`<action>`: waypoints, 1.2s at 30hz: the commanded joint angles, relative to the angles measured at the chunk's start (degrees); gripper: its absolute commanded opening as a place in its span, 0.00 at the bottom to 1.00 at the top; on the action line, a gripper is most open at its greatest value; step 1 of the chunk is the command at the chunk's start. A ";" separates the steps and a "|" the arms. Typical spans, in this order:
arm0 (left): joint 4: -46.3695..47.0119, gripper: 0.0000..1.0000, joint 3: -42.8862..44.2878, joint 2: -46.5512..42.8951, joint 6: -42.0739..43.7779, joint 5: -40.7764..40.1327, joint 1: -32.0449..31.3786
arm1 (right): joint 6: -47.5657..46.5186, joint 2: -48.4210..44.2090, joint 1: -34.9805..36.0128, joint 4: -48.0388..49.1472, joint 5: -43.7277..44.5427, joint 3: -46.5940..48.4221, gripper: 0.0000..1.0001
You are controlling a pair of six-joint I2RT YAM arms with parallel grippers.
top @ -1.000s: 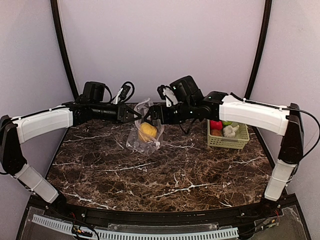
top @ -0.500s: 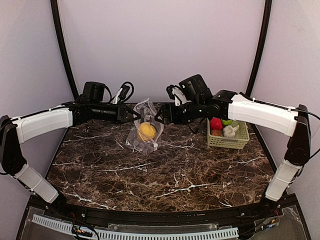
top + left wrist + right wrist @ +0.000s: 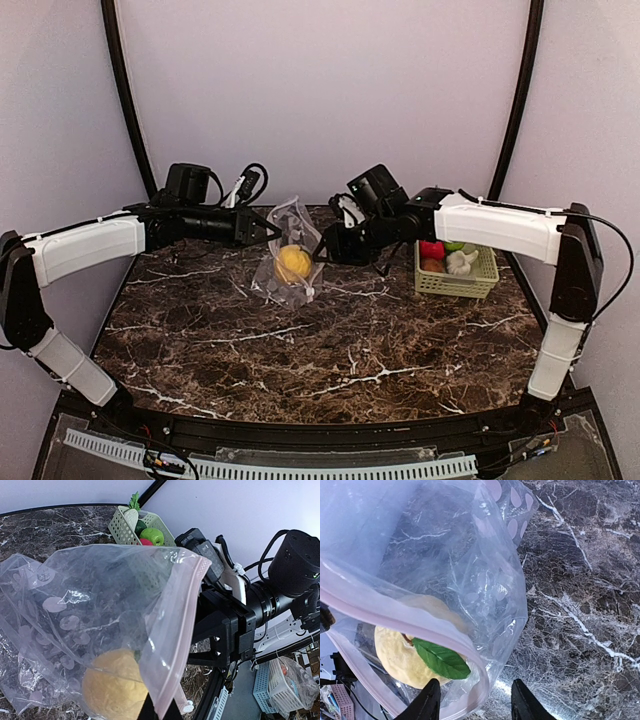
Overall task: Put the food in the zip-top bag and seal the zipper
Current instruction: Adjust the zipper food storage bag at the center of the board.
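The clear zip-top bag point(image 3: 291, 250) hangs above the table's back, its pink zipper point(image 3: 182, 612) rim gaping open. An orange point(image 3: 293, 262) with a green leaf point(image 3: 441, 661) lies inside it. My left gripper point(image 3: 274, 228) is shut on the zipper edge point(image 3: 159, 707). My right gripper point(image 3: 322, 251) is at the bag's other side. Its fingers point(image 3: 426, 703) stand apart, with the pink rim point(image 3: 470, 680) passing loosely between them, not pinched. More food stays in the green basket point(image 3: 470, 283): a red apple point(image 3: 432, 249), a green apple point(image 3: 152, 536), garlic point(image 3: 460, 262) and a radish point(image 3: 131, 515).
The basket stands at the back right of the dark marble table point(image 3: 330, 340), just right of my right gripper. Black cables point(image 3: 250, 182) hang behind the left arm by the back wall.
My right gripper has drawn back to the right out of the bag's mouth, then dropped toward its rim, with its jaws narrowing. The left gripper and the bag have stayed put.
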 commanded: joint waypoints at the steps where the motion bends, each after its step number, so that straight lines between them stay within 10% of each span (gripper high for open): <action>1: -0.42 0.01 0.56 -2.71 0.71 0.30 0.14 | -0.24 2.07 -0.40 -1.07 -2.72 2.52 0.42; 9: -3.45 0.01 2.33 -3.18 3.19 -1.37 0.29 | -0.75 -0.12 -0.40 2.40 -5.03 4.73 0.00; 34: -12.31 0.01 10.96 -6.15 9.23 -7.13 0.55 | -2.24 -9.91 0.20 1.27 0.93 2.63 0.00; 36: -10.86 0.01 9.80 -5.88 8.71 -6.03 0.51 | -2.54 -10.00 0.14 0.85 1.23 2.53 0.12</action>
